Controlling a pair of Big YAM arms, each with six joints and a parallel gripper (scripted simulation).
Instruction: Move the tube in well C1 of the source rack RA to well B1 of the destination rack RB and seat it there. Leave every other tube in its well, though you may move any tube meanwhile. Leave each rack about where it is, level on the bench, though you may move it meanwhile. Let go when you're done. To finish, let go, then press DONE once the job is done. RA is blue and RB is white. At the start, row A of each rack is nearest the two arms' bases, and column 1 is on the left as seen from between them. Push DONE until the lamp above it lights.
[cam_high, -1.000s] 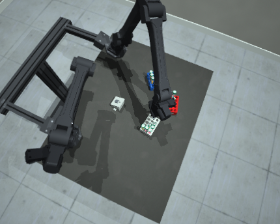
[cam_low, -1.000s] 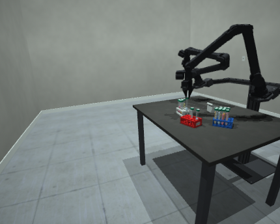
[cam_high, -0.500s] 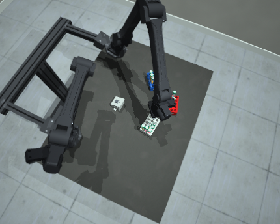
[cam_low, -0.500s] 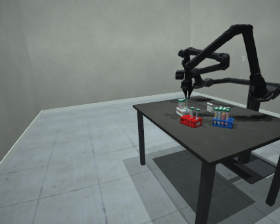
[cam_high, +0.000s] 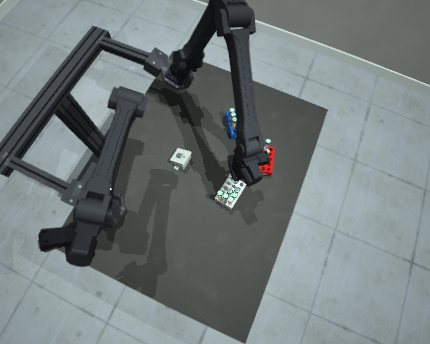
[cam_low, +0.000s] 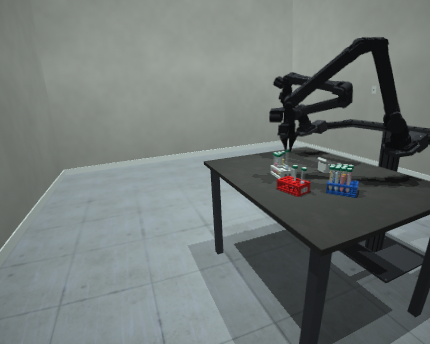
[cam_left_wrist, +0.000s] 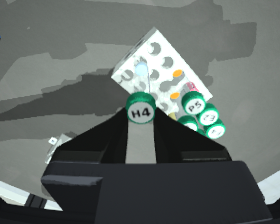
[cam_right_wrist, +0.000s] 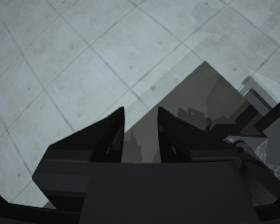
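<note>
My left gripper (cam_left_wrist: 140, 113) (cam_low: 288, 148) is shut on a green-capped tube marked H4 (cam_left_wrist: 140, 106), over the white rack RB (cam_left_wrist: 156, 36) (cam_high: 222, 188) (cam_low: 274, 173). The tube's pale lower end shows over the well area toward the rack's left side; whether it is inside a well I cannot tell. Several green-capped tubes, one marked P5 (cam_left_wrist: 194, 103), stand at the rack's other end. The blue rack RA (cam_high: 230, 131) (cam_low: 344, 190) stands apart with several capped tubes; its wells are too small to tell. My right gripper (cam_right_wrist: 141, 113) is partly open and empty, far from the racks.
A red rack (cam_high: 270, 162) (cam_low: 293, 186) with green-capped tubes stands beyond the left gripper, near the white rack. A small white box (cam_high: 180, 156) (cam_low: 322, 164) stands on the mat nearer the arm bases. The left arm reaches over beside the blue rack and partly hides the red rack.
</note>
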